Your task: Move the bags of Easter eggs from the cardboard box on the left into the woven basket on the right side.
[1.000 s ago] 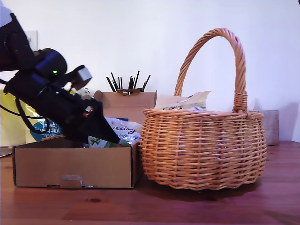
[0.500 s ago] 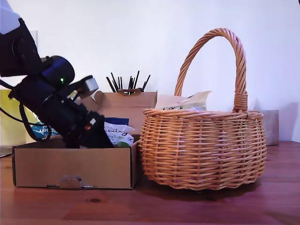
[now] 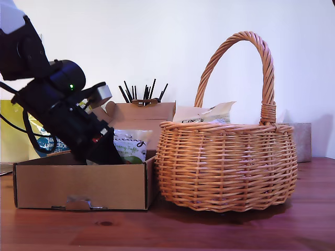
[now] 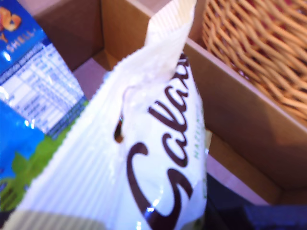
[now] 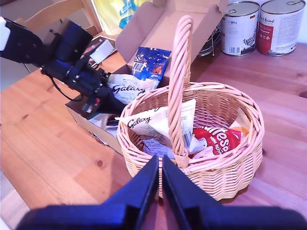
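Wood table (image 3: pixel 220 230), white wall behind. My first gripper (image 3: pixel 107 151) in cardboard box (image 3: pixel 78 185), clamping cream Galaxy bag (image 4: pixel 158 158). Second wrist view only: my second gripper (image 5: pixel 160 184) closed, empty, above woven basket (image 5: pixel 225 177); red bag (image 5: pixel 218 140) inside; tins (image 5: pixel 261 26) behind.

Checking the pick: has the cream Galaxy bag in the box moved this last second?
Yes. The cream Galaxy bag has risen against the cardboard box rim.

A home, likely a dining corner: a knotty wooden counter (image 5: pixel 38 143), a wooden chair (image 5: pixel 57 14) at ten o'clock, food tins (image 5: pixel 261 26) at one o'clock, and a plain white wall (image 3: pixel 167 47) behind.
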You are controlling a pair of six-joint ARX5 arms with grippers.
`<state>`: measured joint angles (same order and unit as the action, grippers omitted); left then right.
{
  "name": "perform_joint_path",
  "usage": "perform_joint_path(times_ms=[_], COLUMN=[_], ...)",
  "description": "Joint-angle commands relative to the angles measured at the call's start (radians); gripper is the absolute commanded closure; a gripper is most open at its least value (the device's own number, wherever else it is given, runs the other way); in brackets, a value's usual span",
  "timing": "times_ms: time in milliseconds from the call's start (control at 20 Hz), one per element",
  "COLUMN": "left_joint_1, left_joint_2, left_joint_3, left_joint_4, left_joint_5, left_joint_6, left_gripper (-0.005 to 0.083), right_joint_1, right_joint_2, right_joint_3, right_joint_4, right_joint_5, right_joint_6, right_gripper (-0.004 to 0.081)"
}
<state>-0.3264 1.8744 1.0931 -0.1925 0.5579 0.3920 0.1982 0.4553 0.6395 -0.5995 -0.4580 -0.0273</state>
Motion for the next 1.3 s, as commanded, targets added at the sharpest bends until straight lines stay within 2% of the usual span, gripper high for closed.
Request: perform_joint_path(times_ms=[0, 100, 250, 500, 700, 900, 1000, 1250], left_joint_1=[-0.001, -0.001, -0.005, -0.068, -0.196, -0.312, -0.346, -0.372], left_joint_2=[-0.085, -0.159, -0.282, -0.414, -0.402, -0.369, -0.326, -0.213], left_joint_3=[0.007, 0.007, 0.007, 0.007, 0.007, 0.007, 0.007, 0.01], left_joint_4=[-0.013, -0.03, -0.04, -0.04, -0.006, 0.114, 0.159, 0.318], left_joint_5=[0.005, 0.006, 0.014, 0.018, 0.008, -0.069, -0.127, -0.137], left_joint_6=[0.0, -0.007, -0.059, -0.213, -0.241, -0.289, -0.311, -0.468], left_gripper=[0.0631, 0.0631, 0.0631, 0.0631, 0.063, 0.063, 0.063, 0.063], right_joint_1=[0.005, 0.005, 0.005, 0.005, 0.005, 0.005, 0.005, 0.005], right_joint_2=[-0.002, -0.002, -0.002, 0.004, 0.005, 0.005, 0.005, 0.005], right_joint_3=[0.01, 0.01, 0.014, 0.091, 0.132, 0.142, 0.142, 0.142], right_joint_4=[0.003, 0.003, 0.002, -0.079, -0.102, -0.109, -0.109, -0.116], right_joint_5=[-0.005, -0.016, -0.113, -0.108, -0.1, -0.1, -0.101, -0.101], right_joint_6=[0.0, 0.0, 0.004, 0.031, 0.027, 0.027, 0.027, 0.026], right_gripper=[0.0782, 0.0782, 0.0782, 0.0782, 0.0782, 0.0782, 0.0782, 0.0782])
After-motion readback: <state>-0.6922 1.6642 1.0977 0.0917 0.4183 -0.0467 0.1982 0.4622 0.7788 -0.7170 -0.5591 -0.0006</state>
